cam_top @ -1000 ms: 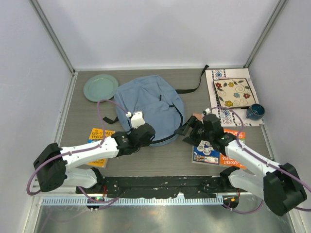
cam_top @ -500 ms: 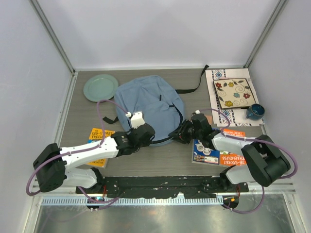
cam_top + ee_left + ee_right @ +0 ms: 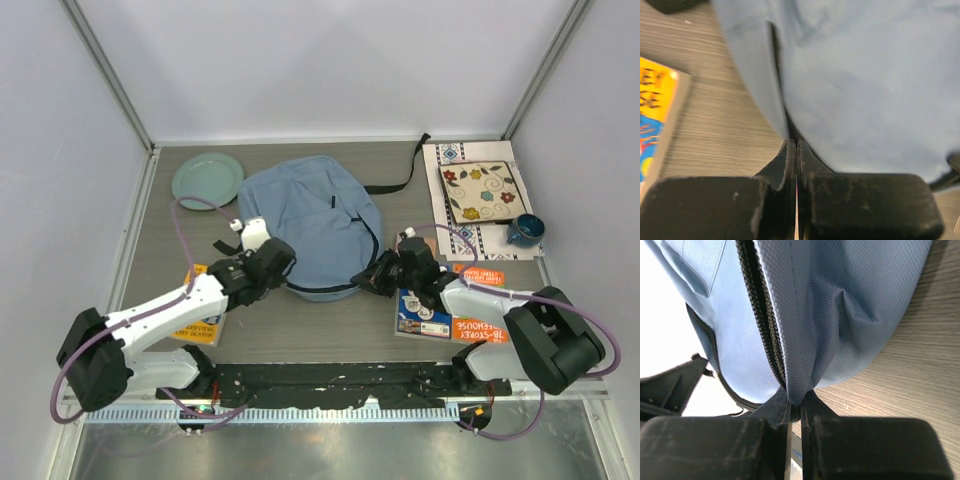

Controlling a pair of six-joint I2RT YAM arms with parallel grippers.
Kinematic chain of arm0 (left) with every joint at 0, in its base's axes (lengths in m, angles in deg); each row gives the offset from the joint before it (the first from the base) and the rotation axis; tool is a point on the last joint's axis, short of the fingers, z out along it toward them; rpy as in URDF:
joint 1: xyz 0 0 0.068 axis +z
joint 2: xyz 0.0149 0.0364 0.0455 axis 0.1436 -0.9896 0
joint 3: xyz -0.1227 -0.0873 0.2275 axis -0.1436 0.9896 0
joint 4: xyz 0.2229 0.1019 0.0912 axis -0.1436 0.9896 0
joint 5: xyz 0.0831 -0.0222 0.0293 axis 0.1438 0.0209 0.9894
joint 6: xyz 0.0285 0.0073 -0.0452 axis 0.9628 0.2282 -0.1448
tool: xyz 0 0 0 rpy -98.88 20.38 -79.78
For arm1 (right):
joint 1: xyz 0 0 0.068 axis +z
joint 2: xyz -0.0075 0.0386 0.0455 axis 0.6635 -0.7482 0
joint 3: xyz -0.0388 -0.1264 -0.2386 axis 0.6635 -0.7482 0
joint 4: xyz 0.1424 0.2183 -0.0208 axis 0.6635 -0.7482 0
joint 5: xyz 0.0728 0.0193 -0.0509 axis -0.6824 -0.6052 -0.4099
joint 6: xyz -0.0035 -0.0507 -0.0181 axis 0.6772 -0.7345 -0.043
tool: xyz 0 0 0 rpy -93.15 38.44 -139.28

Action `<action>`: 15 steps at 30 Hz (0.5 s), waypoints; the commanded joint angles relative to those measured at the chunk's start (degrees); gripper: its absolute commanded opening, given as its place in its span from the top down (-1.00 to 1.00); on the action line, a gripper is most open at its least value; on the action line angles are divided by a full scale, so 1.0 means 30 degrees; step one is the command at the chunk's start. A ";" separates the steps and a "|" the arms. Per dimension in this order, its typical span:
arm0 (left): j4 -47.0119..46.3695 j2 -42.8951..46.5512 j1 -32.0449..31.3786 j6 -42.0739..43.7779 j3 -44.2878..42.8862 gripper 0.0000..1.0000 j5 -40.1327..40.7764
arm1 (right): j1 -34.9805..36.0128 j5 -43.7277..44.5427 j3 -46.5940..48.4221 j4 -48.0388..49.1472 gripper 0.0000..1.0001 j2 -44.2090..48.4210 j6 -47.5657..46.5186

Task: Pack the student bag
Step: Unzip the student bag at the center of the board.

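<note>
Since half a second ago the left gripper (image 3: 793,149) has slid leftward along the near edge of the student bag (image 3: 310,215), while the right gripper (image 3: 795,401) has kept its place at the bag's near right corner. In the left wrist view the left fingers are pressed tightly together at the end of a dark zipper line, nipping the bag's blue-grey rim just above the grey wooden table (image 3: 330,330). The right fingers are likewise clamped, pinching a fold of fabric right beside the black zipper teeth (image 3: 760,315), so that the cloth puckers above them. The bag lies flat in the middle of the table, its rounded end towards the arms and a black strap (image 3: 395,183) trailing from its far right side. A yellow book (image 3: 655,115) lies just left of the left gripper, partly under that arm. Under the right arm lie a picture book (image 3: 425,318) and an orange book (image 3: 480,328). A green plate (image 3: 207,180) sits at the far left, a floral tile (image 3: 482,192) on a patterned mat at the far right, a blue cup (image 3: 525,230) beside it.
</note>
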 commanded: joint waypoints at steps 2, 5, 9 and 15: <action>0.0741 0.2457 0.4143 0.2150 0.0684 1.00 0.0399 | -0.0067 0.0874 -0.0530 -0.0010 0.98 0.1062 -0.0707; -0.0106 0.2342 0.5935 0.3352 0.0538 1.00 -0.0831 | -0.0067 0.0728 -0.0706 0.0194 0.98 0.1209 -0.0766; -0.0636 0.1580 0.6264 0.3941 -0.0280 1.00 -0.1711 | -0.0038 0.0114 -0.0765 0.0429 0.98 0.1531 -0.0970; -0.0753 0.1985 0.6293 0.3267 -0.0225 0.48 -0.3263 | 0.0371 -0.1205 -0.1378 0.2096 0.37 0.2088 -0.0766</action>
